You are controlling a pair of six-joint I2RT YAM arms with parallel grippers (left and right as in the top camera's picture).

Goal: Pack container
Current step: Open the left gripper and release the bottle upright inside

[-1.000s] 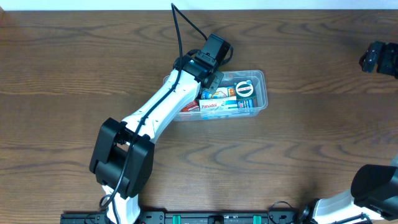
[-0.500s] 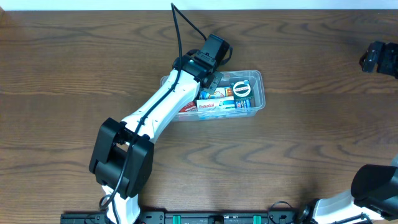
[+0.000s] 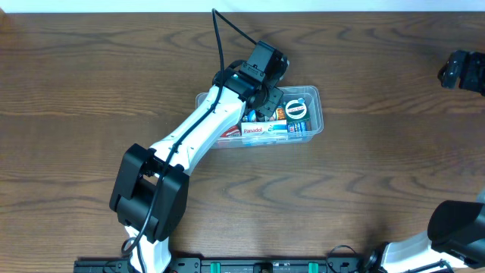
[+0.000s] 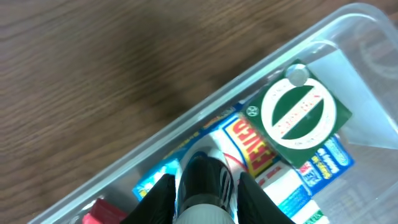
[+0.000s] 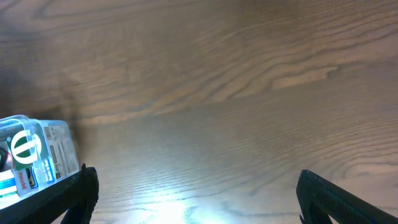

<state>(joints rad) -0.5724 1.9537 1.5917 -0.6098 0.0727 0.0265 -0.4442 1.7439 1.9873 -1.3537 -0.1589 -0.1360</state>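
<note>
Jaws of the left gripper (image 4: 205, 182) stand clenched on a dark item (image 4: 203, 167), inside the left half of the container (image 3: 312, 97). Container lies open side up near the middle of the table (image 3: 91, 76), long axis left to right, walls surrounding the jaws. Right gripper (image 5: 198, 193) stands released, well apart. Container has shifted slightly left over the last second.

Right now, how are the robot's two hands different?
The left gripper hangs over the container, while the right gripper is far off to the side, over the wooden table. The left gripper's jaws stand close together with a dark thing between them. The right gripper's jaws are spread wide with nothing between. Both have black fingers.
</note>
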